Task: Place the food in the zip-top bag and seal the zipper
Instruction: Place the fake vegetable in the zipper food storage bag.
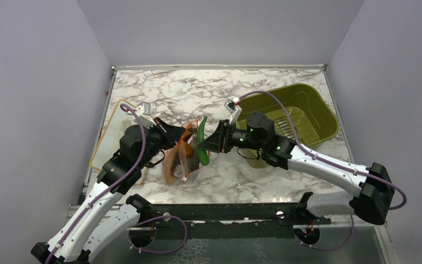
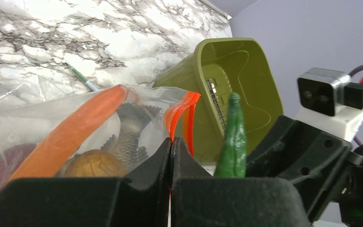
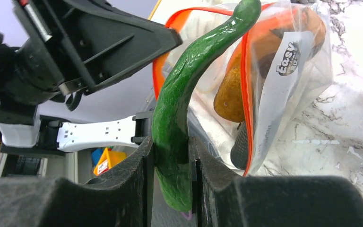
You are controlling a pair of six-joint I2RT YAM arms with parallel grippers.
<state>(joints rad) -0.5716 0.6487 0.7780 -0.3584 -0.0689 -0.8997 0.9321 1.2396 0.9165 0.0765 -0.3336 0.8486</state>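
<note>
bright, even light, soft shadows, mild sheen on the zip-top bag (image 2: 23,101).

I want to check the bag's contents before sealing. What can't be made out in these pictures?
- Right wrist view: part of the bag's inside, hidden behind the green piece.
- Left wrist view: the zip-top bag's lower part, behind the left hand.
- Top view: the food inside, too small and crowded by both hands.

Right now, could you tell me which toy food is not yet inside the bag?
The long green piece, held in the right gripper's jaws at the bag mouth; the orange slice and round brown piece lie inside.
</note>
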